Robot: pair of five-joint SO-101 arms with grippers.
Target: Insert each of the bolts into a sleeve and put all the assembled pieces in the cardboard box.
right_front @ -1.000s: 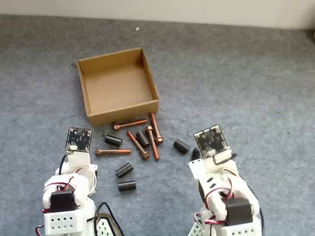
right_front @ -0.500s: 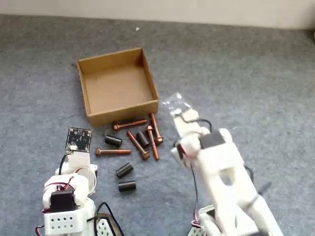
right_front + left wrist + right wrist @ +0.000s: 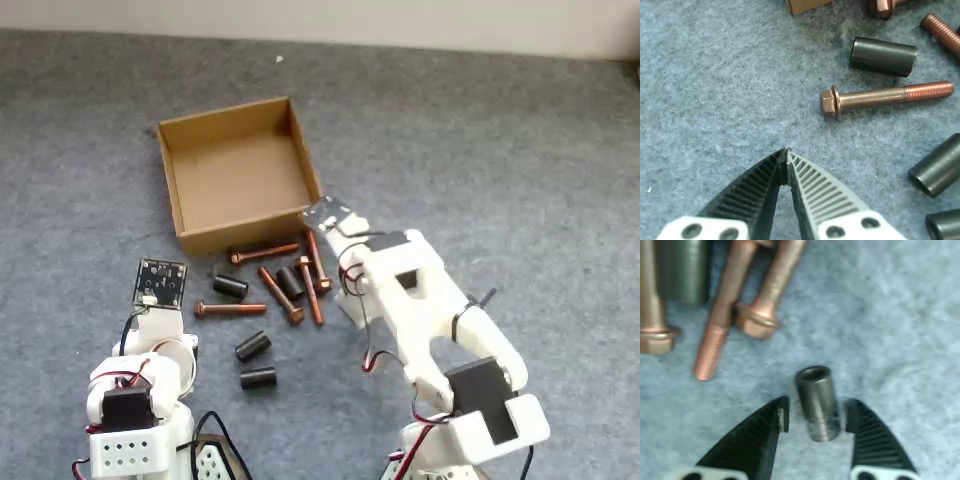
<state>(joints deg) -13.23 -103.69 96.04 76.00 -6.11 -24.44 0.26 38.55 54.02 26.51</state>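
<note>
Right gripper (image 3: 817, 414) advanced; sleeve (image 3: 818, 399) lies between its spread jaws.

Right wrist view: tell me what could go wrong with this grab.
1. The sleeve lies loose and slightly skewed between the fingers of the open right claw. Closing may roll it or squirt it out across the carpet.
2. A bolt head lies close by the claw, so a sideways slip could knock that bolt.

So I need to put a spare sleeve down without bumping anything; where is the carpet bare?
Bare carpet: right of the cardboard box past the right gripper, and left of the box. Crowded: bolts and sleeves fill the stretch in front of the box.
</note>
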